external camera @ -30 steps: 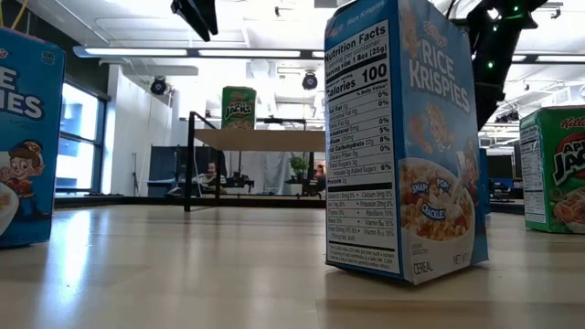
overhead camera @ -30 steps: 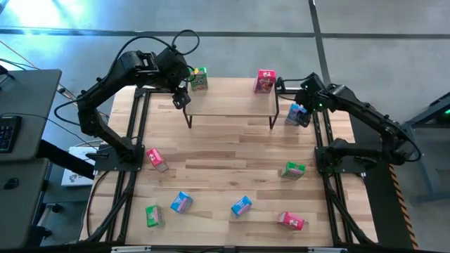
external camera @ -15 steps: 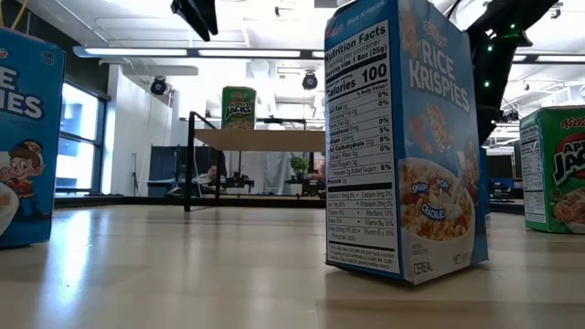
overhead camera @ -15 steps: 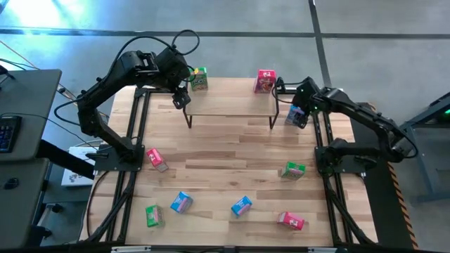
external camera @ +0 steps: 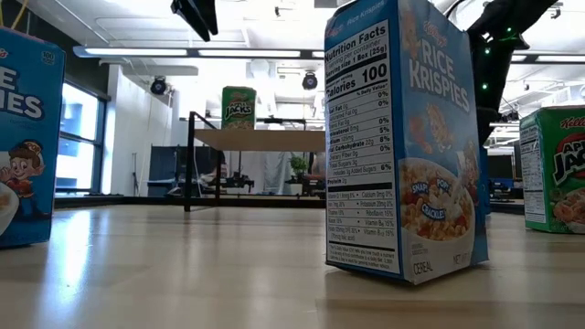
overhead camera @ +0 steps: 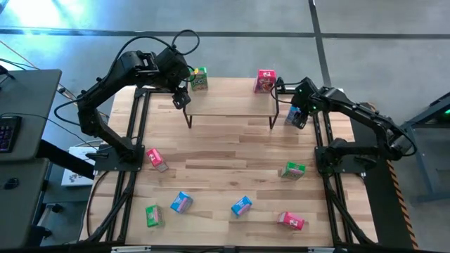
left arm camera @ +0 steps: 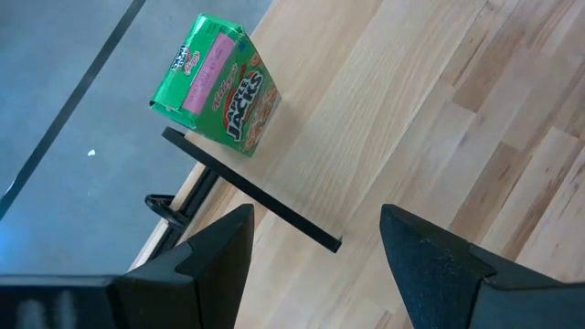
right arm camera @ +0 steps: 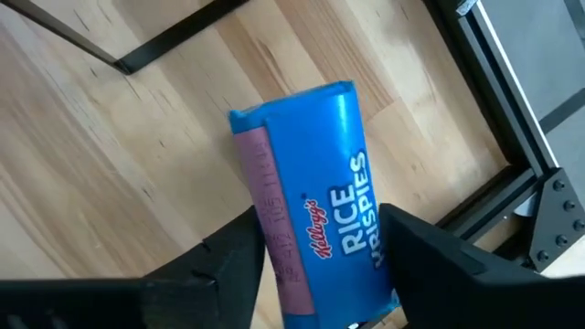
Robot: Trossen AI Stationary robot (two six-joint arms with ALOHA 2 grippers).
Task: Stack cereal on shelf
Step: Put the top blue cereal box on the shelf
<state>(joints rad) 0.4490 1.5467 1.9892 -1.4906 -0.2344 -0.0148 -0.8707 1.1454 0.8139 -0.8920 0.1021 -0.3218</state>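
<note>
While the left gripper (overhead camera: 183, 98) hangs partly open beside the green box (overhead camera: 200, 79) on the shelf (overhead camera: 232, 104), the blue box (overhead camera: 297, 114) is straddled by the right gripper (overhead camera: 301, 112) — jaws narrowing, grip unconfirmed; an off-centre pinch could tip it.

shelf (overhead camera: 230, 104): two boxes on top, at either end | six boxes (overhead camera: 240, 205) on table (overhead camera: 225, 151), apparently in front

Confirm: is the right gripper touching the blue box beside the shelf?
Touching. The right wrist view shows both fingers of the right gripper pressed against the blue box's sides.
</note>
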